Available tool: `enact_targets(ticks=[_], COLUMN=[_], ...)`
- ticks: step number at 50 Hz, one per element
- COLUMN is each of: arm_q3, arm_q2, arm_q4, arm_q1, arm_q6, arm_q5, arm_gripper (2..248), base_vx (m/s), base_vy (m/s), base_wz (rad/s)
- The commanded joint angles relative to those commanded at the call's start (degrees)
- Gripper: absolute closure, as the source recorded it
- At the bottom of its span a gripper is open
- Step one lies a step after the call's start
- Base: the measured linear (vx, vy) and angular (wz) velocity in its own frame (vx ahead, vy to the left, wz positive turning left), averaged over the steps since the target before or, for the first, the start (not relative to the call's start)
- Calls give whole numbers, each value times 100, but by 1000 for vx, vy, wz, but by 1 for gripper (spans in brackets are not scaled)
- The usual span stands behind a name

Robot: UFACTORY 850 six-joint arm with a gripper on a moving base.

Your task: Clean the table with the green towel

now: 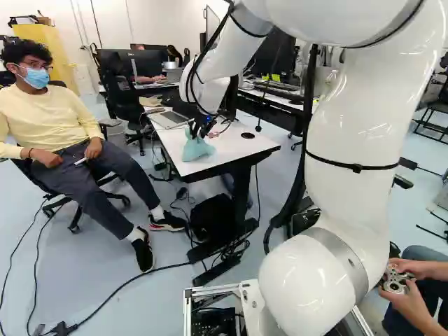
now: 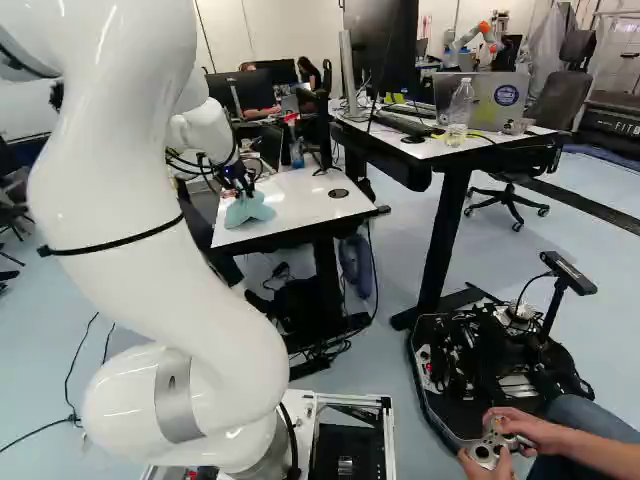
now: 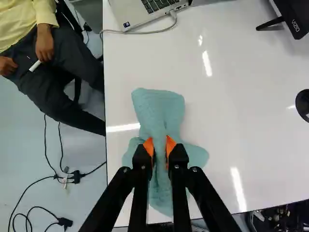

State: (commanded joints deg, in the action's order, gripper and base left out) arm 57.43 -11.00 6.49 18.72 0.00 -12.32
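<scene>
The crumpled teal-green cloth towel (image 3: 161,108) is gripped by the black two-fingered tool (image 3: 160,145), nearly closed around a fold, and is held on the near left of the glossy white desk (image 3: 231,96). How much has been wiped cannot be told. Room for strokes is offered rightward; the left and near edges, and the silver laptop (image 3: 137,12) at far left, should be avoided.
</scene>
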Motion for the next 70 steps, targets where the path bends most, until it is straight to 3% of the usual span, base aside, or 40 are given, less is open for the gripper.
enact_targets(ticks=[32, 42, 70], arm_q3=[-921, -1208, -1203], arm_q2=[853, 1131, 1125], arm_q4=[167, 243, 251], arm_q1=[209, 176, 100], arm_q6=[0, 0, 0], arm_q5=[23, 65, 70], arm_gripper=[200, 200, 200], base_vx=[0, 0, 0], base_vy=[0, 0, 0], base_wz=[0, 0, 0])
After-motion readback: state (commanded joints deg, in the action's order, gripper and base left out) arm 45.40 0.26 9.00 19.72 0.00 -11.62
